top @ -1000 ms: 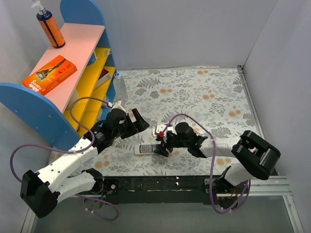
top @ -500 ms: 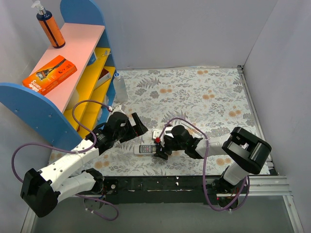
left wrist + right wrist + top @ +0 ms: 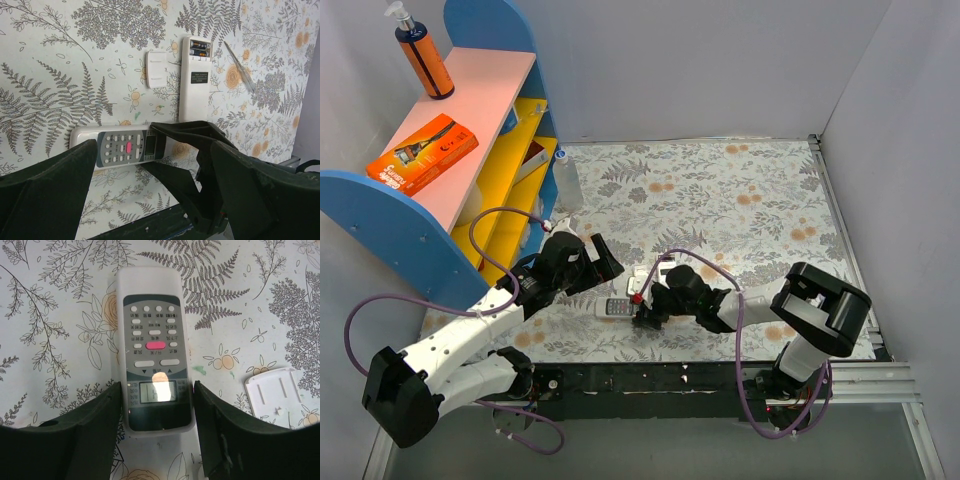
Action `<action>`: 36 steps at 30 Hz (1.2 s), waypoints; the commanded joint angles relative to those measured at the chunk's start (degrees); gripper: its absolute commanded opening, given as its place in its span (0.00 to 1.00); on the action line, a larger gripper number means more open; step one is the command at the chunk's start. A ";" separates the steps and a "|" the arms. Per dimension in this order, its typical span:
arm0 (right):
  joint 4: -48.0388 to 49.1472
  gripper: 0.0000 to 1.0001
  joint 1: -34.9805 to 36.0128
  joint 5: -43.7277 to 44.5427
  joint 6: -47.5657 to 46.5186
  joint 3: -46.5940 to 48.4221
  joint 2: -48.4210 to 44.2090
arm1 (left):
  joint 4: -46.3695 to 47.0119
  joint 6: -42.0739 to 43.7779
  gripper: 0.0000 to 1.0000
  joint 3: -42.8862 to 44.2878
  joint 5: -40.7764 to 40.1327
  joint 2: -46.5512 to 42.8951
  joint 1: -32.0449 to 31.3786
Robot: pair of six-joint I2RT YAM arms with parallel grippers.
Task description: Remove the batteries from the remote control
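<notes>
small dark cylindrical batteries (image 3: pixel 199 48): two cells with yellowish markings, side by side in the open compartment at one end of the face-down remote control. Both are seated in it.
long white plastic face-down remote control (image 3: pixel 194 80): lies flat on the cloth, back up and compartment uncovered, with a dark label just below the compartment. Both grippers are apart from it.
small white flat cover piece (image 3: pixel 158 69): lies on the cloth just beside the compartment end of the face-down remote control, with a narrow gap between them.
white face-up remote control with a grey keypad and one pink button (image 3: pixel 155 350): lies flat on the cloth, crosswise to the face-down remote control and near its plain end.
right gripper (image 3: pixel 157 390): its black fingers (image 3: pixel 95 425) flank the display end of the face-up remote control, inner faces right against both long edges. I cannot tell whether they squeeze it or only touch it.
left gripper (image 3: pixel 605 260): fingers are spread wide and hold nothing. It hangs above the face-up remote control, clear of it.
thin pale stick (image 3: pixel 239 66): lies slantwise on the cloth near the face-down remote control, not touching it.
fern-and-flower patterned tablecloth (image 3: pixel 750 200): lies under both remotes, the cover piece and the stick.
blue, pink and yellow shelf unit (image 3: pixel 380 215): stands at the table's left edge. Its pink top board carries an orange box (image 3: pixel 422 153) and an upright orange bottle (image 3: pixel 424 55).
</notes>
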 commanded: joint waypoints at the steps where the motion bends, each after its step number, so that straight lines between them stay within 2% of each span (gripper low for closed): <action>1: -0.82 0.57 0.54 3.64 -0.94 1.04 0.57 | -0.42 0.24 0.98 0.22 -0.29 -0.90 0.29; 2: -1.00 0.52 0.63 4.77 -0.50 1.04 0.13 | -0.60 0.24 0.98 0.31 -0.38 -1.07 0.29; 8: -1.70 0.37 0.28 4.18 6.96 0.16 -5.31 | -2.18 -0.20 0.98 0.92 -0.03 -1.25 0.29; 16: -1.26 0.29 -3.32 1.45 14.70 -1.25 -14.63 | -2.98 -2.04 0.98 1.54 2.16 -1.16 0.29; 23: -1.17 0.27 -7.63 -2.68 18.40 -1.95 -16.66 | -1.66 -4.15 0.98 2.76 7.35 2.79 0.38; 25: -1.35 0.33 -8.07 -5.13 16.83 -2.38 -16.05 | -2.62 -4.24 0.97 3.20 6.48 3.50 0.38; 26: -1.70 0.47 -8.07 -8.02 14.91 -2.30 -15.52 | -2.97 -4.42 0.97 3.29 5.78 3.85 0.38; 28: -4.40 0.59 -7.99 -10.32 10.09 -0.90 -13.51 | -3.33 -4.77 0.98 3.21 5.51 3.41 0.56; 31: -6.01 0.66 -7.99 -10.77 5.06 0.16 -12.18 | -4.64 -5.21 0.98 2.94 4.63 2.62 1.17; 36: -4.68 0.70 -8.07 -10.51 -3.82 1.30 -9.64 | -7.11 -5.21 0.98 2.77 4.54 2.62 3.36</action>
